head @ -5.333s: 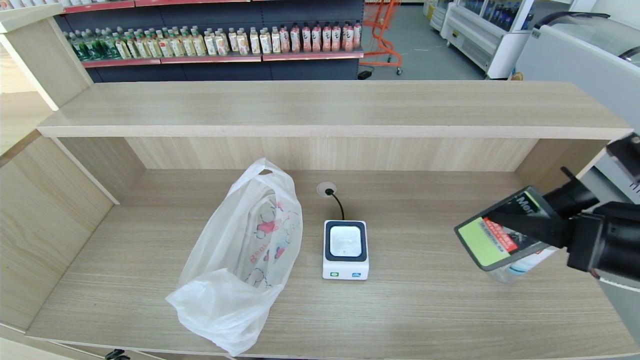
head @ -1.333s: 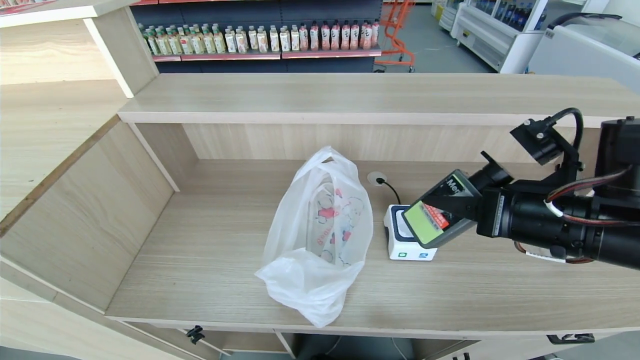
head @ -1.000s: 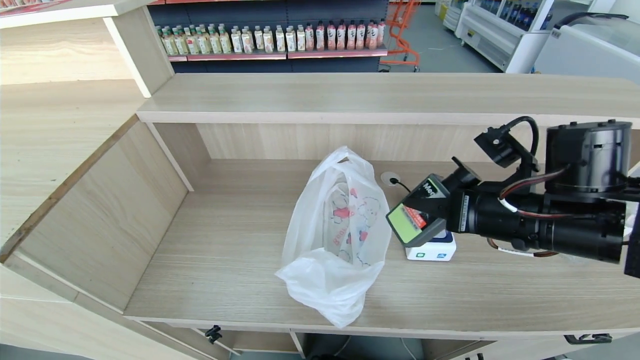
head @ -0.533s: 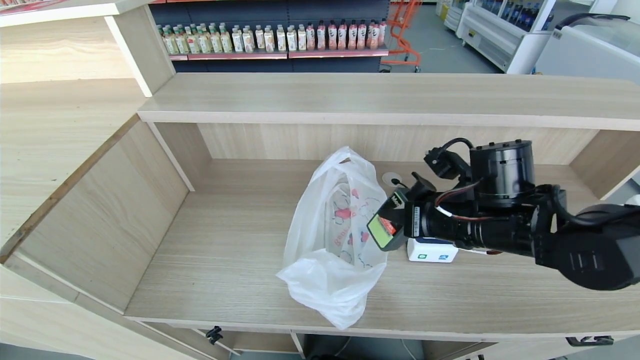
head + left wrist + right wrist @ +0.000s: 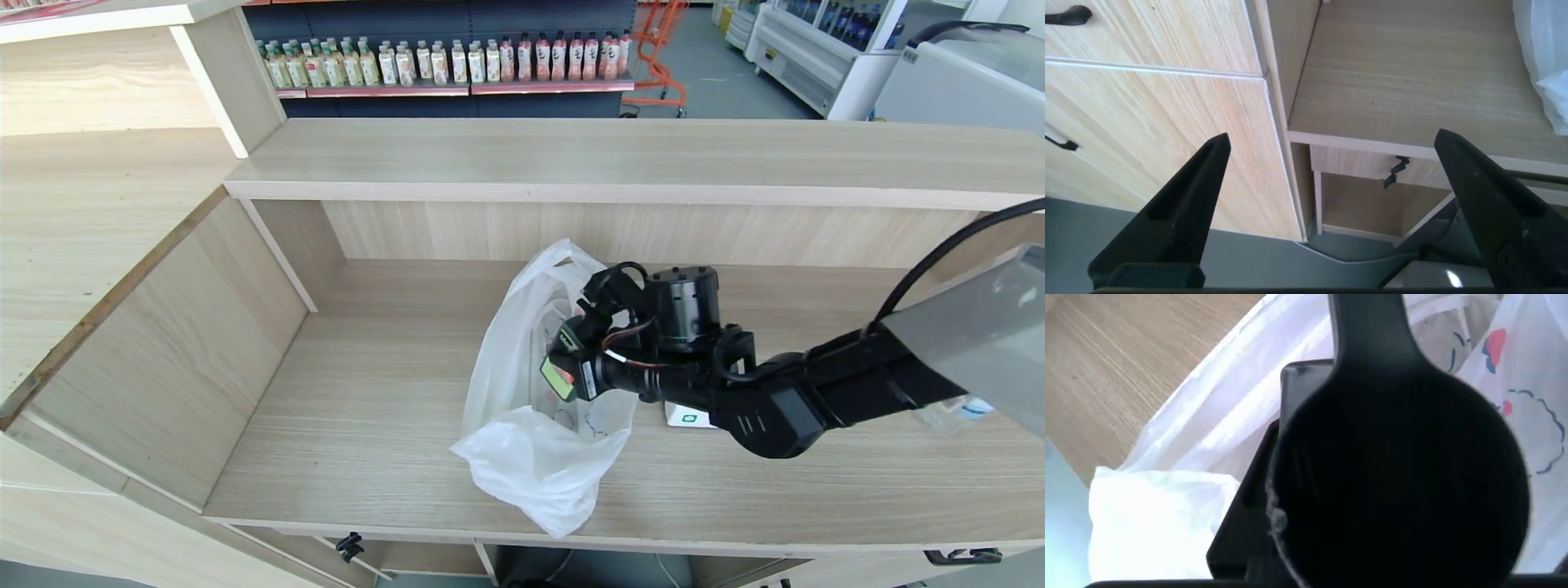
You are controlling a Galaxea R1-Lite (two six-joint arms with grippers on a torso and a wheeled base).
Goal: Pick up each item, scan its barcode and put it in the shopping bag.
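Box [image 5: 563, 377], dark w/ a green-and-red label, is clamped in your R gripper [image 5: 578, 359]. The jaws are clenched on it and the label end pokes out past the tips. You've got it in the air at the mouth of the shopping bag [image 5: 531, 457], toward the bag's right side, w/ white plastic behind and below it. From the head view you can't tell whether it's past the rim yet.

In the R wrist view, bag film [image 5: 1167, 506] wraps round the dark grasped shape on several sides. Printed cartoon packaging shows thru the plastic, and bare counter [image 5: 1118, 351] lies beyond. What's closest to that lens is too blurred to tell apart.

The bag stands slumped on the counter, handles up, its bottom bulging toward the front edge. The R arm stretches in from the right and passes over the scanner [image 5: 684, 419]. You only see a white front corner of it, w/ a green button. A clear bottle [image 5: 947, 412] shows on the counter at far right, well apart from the bag.

L gripper [image 5: 1323, 212] hangs w/ jaws spread wide and nothing btwn them. It's held above countertop height, facing the counter's front edge and a black drawer handle [image 5: 1398, 170]. A corner of the bag shows up on the countertop there.
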